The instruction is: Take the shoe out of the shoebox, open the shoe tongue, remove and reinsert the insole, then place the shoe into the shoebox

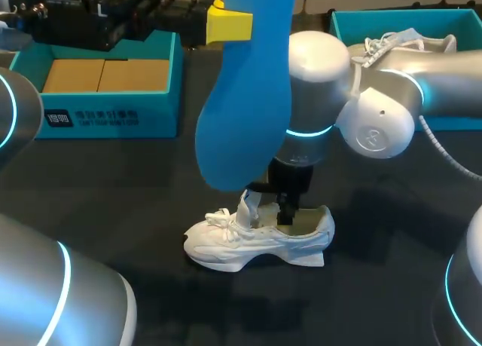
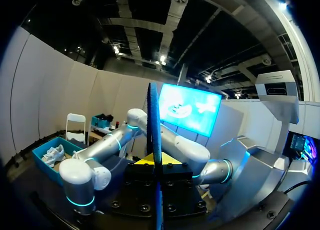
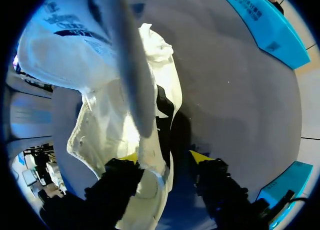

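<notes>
The left gripper (image 1: 230, 26) clamps the blue insole (image 1: 248, 97) above the white shoe (image 1: 226, 240); the right gripper (image 1: 288, 210), spread wide, sits in its opening. Lowered crooked, the insole could buckle.

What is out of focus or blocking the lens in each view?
Head view: the blue insole, held up in the left gripper, looms soft and hides much behind it; the white shoe is sharp. Left wrist view: the insole shows edge-on, a thin strip. Right wrist view: the insole's edge is very close, blurred and hides part of the shoe.
</notes>
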Motion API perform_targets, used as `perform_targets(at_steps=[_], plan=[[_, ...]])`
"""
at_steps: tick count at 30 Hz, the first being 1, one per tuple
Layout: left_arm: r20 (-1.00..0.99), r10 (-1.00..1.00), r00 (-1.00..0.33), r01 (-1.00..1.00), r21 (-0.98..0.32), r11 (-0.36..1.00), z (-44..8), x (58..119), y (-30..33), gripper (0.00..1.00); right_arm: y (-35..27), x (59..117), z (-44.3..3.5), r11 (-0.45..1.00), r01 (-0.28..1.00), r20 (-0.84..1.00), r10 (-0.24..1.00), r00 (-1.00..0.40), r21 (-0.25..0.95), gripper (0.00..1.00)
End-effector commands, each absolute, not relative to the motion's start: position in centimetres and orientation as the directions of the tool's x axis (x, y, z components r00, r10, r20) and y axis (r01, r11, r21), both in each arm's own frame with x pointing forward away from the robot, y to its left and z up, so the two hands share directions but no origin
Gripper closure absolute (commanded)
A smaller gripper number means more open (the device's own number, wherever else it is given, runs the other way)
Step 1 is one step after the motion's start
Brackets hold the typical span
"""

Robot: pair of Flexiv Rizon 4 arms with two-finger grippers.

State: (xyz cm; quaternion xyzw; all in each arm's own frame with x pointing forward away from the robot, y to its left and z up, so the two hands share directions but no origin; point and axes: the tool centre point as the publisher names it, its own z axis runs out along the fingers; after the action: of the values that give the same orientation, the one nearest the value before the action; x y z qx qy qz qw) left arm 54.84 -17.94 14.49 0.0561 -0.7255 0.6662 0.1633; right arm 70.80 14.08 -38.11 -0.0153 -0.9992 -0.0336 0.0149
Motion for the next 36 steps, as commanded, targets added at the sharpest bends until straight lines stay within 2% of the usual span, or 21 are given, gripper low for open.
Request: perform_targets(at_steps=[1,2,3,4,17,29,36], plan=[[0.312,0.137,-0.940,-0.298,-0.948,0.109,14.5,54.9,-18.1,1.00,14.4,71.0,-39.0,0.998,0.033,0.043,0.031,-0.999,0.058,0.68],[0.312,0.137,-0.940,-0.298,-0.948,0.109,14.5,54.9,-18.1,1.00,14.4,71.0,-39.0,0.998,0.034,0.044,0.032,-0.999,0.058,0.77],[0.312,0.137,-0.940,-0.298,-0.948,0.109,14.5,54.9,-18.1,1.00,14.5,70.9,-39.0,0.998,0.035,0.045,0.032,-0.998,0.059,0.97],[0.312,0.137,-0.940,-0.298,-0.948,0.109,14.5,54.9,-18.1,1.00,14.5,70.9,-39.0,0.998,0.035,0.045,0.033,-0.998,0.061,1.00],[0.312,0.137,-0.940,-0.298,-0.948,0.109,14.5,54.9,-18.1,1.00,13.9,70.3,-36.5,0.998,0.045,0.064,0.042,-0.997,0.054,1.00],[0.312,0.137,-0.940,-0.298,-0.948,0.109,14.5,54.9,-18.1,1.00,13.8,69.8,-33.4,0.953,0.284,0.166,0.265,-0.950,0.108,1.00],[0.312,0.137,-0.940,-0.298,-0.948,0.109,14.5,54.9,-18.1,1.00,14.4,68.8,-31.9,0.838,0.528,0.176,0.503,-0.846,0.141,1.00]])
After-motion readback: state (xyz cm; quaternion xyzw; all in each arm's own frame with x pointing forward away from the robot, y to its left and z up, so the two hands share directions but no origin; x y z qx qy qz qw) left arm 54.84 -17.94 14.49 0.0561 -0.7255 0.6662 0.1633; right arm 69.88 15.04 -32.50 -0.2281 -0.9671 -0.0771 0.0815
